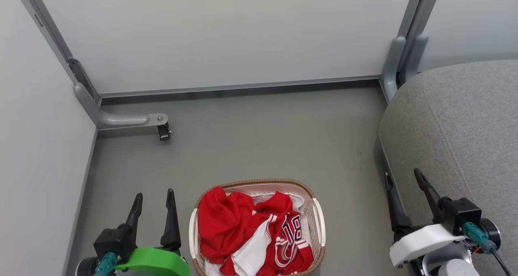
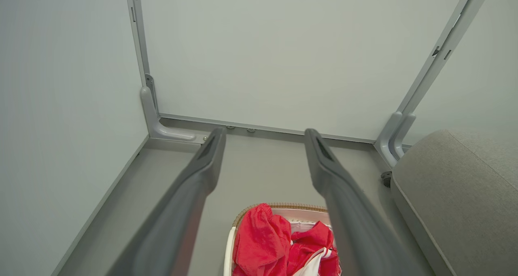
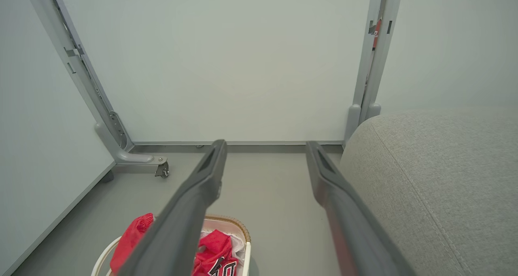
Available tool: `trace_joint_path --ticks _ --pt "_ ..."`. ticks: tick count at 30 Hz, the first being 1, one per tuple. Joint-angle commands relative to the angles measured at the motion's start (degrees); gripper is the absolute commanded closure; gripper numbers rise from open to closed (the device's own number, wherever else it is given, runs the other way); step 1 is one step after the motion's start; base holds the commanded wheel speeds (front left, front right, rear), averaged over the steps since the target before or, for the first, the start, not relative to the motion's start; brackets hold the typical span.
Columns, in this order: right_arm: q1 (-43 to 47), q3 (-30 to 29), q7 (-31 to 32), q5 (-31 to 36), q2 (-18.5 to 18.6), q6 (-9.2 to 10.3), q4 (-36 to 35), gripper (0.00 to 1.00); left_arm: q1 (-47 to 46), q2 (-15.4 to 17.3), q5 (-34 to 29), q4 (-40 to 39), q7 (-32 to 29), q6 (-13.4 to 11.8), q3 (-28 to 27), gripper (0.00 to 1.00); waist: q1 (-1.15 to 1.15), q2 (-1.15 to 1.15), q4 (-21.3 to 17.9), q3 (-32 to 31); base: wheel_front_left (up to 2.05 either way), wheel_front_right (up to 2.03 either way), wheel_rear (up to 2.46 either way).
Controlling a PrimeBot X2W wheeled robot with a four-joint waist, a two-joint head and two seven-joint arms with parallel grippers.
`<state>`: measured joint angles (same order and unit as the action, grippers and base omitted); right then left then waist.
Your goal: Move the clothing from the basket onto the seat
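Two dark long-fingered pincers, both spread wide and empty: on the left, the left gripper (image 1: 154, 194) hovers over the grey floor (image 1: 259, 138), just beside the oval white perforated plastic basket with a brown woven rim (image 1: 259, 183). Centre stage, the red clothing (image 1: 226, 223), one plain garment and one jersey with white trim and black-white lettering, lies crumpled inside that basket, touched by neither pincer. Over on the right, the right gripper (image 1: 402, 174) hangs at the left edge of the large grey fabric-upholstered seat cushion (image 1: 457, 126), apart from the basket.
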<state>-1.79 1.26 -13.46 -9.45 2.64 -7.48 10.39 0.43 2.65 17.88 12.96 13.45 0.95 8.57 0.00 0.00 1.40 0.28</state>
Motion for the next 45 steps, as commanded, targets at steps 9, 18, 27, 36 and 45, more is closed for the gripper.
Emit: trace_joint_path --ticks 9,18,27,36,45 --pt "0.28 0.23 -1.38 4.23 0.38 -0.02 0.19 0.0 0.77 0.38 -3.71 0.4 1.4 -0.4 0.5 0.0 0.0 0.0 0.27 -0.08 0.0 0.0 0.0" --pt "0.7 0.27 -1.83 5.66 0.39 -0.01 0.15 0.0 1.08 0.4 -4.96 0.9 1.73 -0.74 0.52 0.0 0.0 0.0 0.23 -0.08 0.0 0.0 0.0" --pt "0.64 0.0 -1.83 5.51 0.39 -0.01 0.24 0.0 0.92 0.39 -4.56 1.24 1.73 -0.7 0.41 0.0 0.0 0.0 0.15 0.0 0.0 0.0 0.0" --pt "0.64 -0.07 -1.83 5.4 0.39 -0.01 -0.04 0.0 0.64 0.39 -4.53 1.25 1.73 -0.73 0.36 0.0 0.0 0.0 0.18 0.29 0.0 0.0 0.0" --pt "-0.57 -0.43 -1.83 5.47 0.39 -0.01 -0.73 0.0 -1.81 0.38 -6.67 1.2 1.73 0.27 1.73 0.0 0.0 0.0 0.15 2.05 0.0 0.0 0.0"
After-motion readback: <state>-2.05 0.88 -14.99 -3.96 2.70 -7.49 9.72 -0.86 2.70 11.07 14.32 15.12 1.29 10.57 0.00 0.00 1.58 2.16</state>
